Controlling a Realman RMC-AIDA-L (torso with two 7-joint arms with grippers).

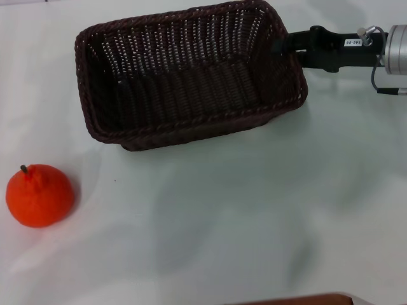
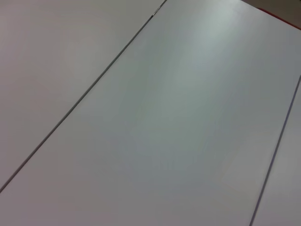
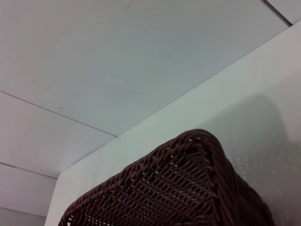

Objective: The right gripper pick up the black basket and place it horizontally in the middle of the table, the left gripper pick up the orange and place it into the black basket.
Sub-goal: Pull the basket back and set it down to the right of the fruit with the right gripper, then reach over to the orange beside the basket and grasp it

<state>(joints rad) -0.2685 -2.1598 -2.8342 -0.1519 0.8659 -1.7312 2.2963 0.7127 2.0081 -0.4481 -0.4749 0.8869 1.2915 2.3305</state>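
Table [image 1: 254, 229] fills most of what I can see, pale and smooth. Black basket [image 1: 187, 73] sits toward its far side, mouth up, long side running across, slightly skewed. Right gripper [image 1: 283, 46] reaches in from the right to the basket's right-hand rim; whether its fingers clamp that rim I cannot tell. Orange [image 1: 40, 195] rests well apart, near the left edge, stem up.

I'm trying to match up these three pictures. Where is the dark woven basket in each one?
Head view: the black basket lies across the upper middle, the right gripper at its right end.
Left wrist view: not in it.
Right wrist view: one corner of the basket fills the bottom.
Shared landmark: the white table.
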